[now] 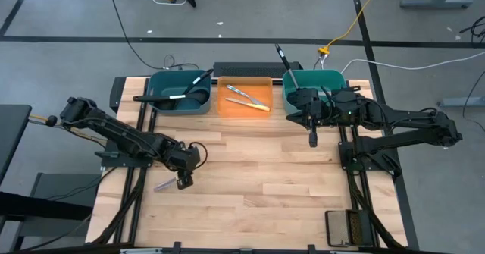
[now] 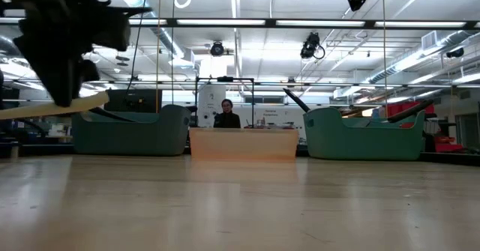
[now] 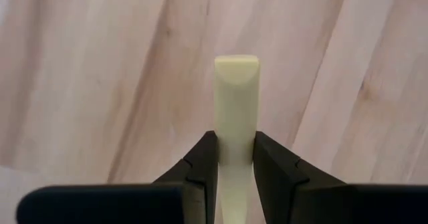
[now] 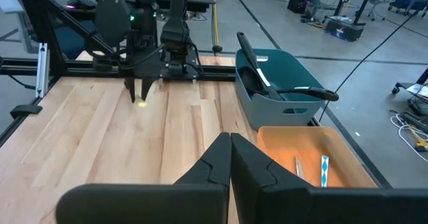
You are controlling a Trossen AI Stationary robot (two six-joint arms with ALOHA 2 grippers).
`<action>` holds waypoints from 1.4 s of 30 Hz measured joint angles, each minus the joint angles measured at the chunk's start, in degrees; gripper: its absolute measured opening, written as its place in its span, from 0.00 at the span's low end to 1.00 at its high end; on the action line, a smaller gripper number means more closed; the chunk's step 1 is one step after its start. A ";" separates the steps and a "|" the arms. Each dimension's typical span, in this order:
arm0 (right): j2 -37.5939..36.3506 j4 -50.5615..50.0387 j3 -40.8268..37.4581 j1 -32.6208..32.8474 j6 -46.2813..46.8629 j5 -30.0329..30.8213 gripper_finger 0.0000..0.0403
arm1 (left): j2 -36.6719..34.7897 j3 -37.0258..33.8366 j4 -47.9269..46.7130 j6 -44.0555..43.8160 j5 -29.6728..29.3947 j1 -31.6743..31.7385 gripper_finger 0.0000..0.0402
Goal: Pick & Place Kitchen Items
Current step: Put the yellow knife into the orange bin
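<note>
Pale knife handle (image 3: 235, 117) clamped in left end effector (image 3: 235, 158); no writing legible.

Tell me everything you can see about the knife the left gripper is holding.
The knife has a pale yellow handle, smooth like plastic, with a flat, squared butt end. The left gripper is shut on that handle, a dark finger pressing each side. In the high view its slim silver blade sticks out of the gripper. In the low view the knife lies about level, lifted clear of the wooden table, over the table's left front area.
</note>
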 joint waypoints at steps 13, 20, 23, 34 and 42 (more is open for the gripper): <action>0.00 0.02 0.00 0.00 0.00 0.00 0.02 | -0.02 9.25 0.14 10.68 -3.13 9.08 0.19; 0.00 0.02 0.00 0.00 0.00 0.00 0.02 | -0.02 13.77 0.37 16.99 -3.75 14.02 0.19; 0.00 0.00 0.00 0.00 0.00 0.00 0.02 | -0.02 15.17 0.86 19.01 -3.76 15.84 0.19; 0.00 0.00 0.00 0.00 0.00 -0.02 0.02 | -0.04 17.93 10.10 24.66 -3.70 21.31 0.19; 0.00 0.00 0.00 0.00 0.46 -0.02 0.04 | -0.02 17.98 18.92 26.14 -2.08 24.64 0.19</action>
